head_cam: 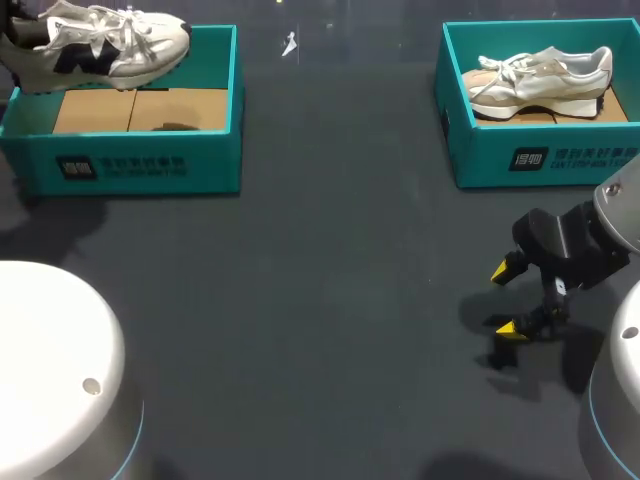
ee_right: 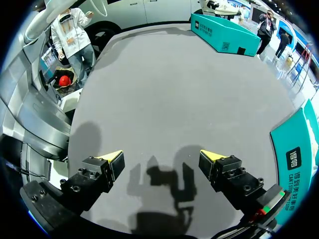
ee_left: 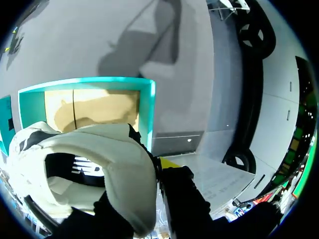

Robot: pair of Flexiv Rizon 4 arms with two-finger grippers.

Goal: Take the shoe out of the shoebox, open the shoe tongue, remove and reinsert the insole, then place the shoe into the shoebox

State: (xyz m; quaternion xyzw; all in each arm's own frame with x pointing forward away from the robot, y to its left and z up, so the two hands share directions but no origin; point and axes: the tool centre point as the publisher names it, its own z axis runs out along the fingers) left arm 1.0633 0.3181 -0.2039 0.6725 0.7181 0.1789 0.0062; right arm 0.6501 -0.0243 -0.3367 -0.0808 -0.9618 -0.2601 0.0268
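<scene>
A white shoe (head_cam: 105, 42) with a dark side mark hangs over the back left part of the left teal shoebox (head_cam: 140, 165). My left gripper (head_cam: 18, 38) is shut on its heel end. In the left wrist view the shoe (ee_left: 99, 169) fills the space between the fingers, one yellow fingertip (ee_left: 169, 162) shows beside it, and the box's cardboard floor (ee_left: 94, 107) lies below. My right gripper (head_cam: 507, 299) hangs open and empty low over the table at the right; its fingers (ee_right: 112, 162) stand wide apart.
A second teal shoebox (head_cam: 545, 150) at the back right holds a beige and white shoe (head_cam: 540, 82). Its side (ee_right: 299, 159) is close beside my right gripper. A small white scrap (head_cam: 289, 44) lies beyond the back edge of the dark table.
</scene>
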